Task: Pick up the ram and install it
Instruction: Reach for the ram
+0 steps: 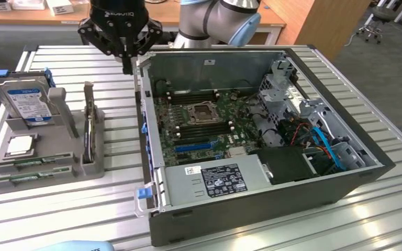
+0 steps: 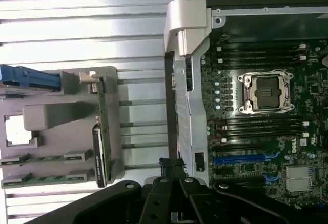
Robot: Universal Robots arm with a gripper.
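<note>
The robot's black hand (image 1: 126,67) hung closed and empty above the slatted table (image 1: 82,209), between a grey tray (image 1: 61,137) and an open computer case (image 1: 292,209). The green ram (image 1: 35,162) stood on edge in the tray, well apart from the hand.

bare table (image 1: 121,157) gap beside tray (image 1: 61,140), case wall (image 1: 152,146) alongside
</note>
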